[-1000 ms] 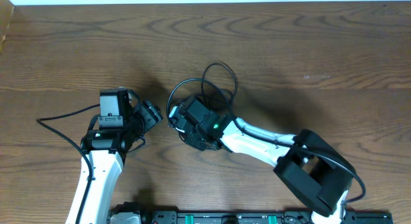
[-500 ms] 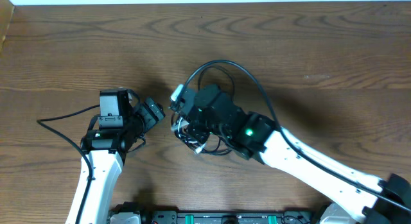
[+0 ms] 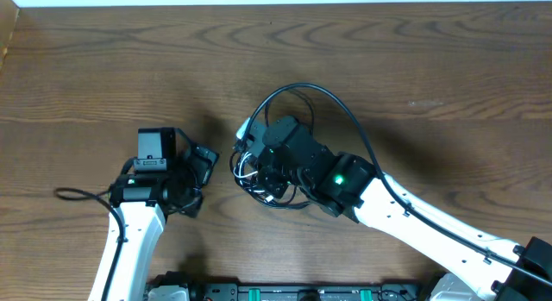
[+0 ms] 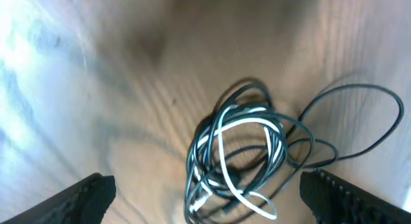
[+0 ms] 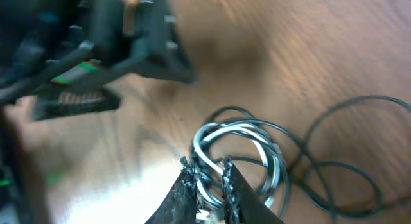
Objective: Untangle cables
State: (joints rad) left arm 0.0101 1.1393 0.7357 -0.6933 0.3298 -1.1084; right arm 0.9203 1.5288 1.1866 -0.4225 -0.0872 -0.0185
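Progress near zero — cables (image 4: 241, 124) sit as one knotted black-and-white coil. Right gripper (image 5: 210, 182) is above its loops, nearly shut, empty; left gripper (image 4: 215, 192) beside the coil, jaws spread, empty.

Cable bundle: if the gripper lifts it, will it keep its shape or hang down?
Probably floppy: the cable bundle is thin cords in loose loops, so it would likely sag. Being interwoven, the strands may rise together.

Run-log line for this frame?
right claw: nearly shut, empty, above tangled bundle of thin black and white cables | left claw: open, empty | bundle: on brown wooden table
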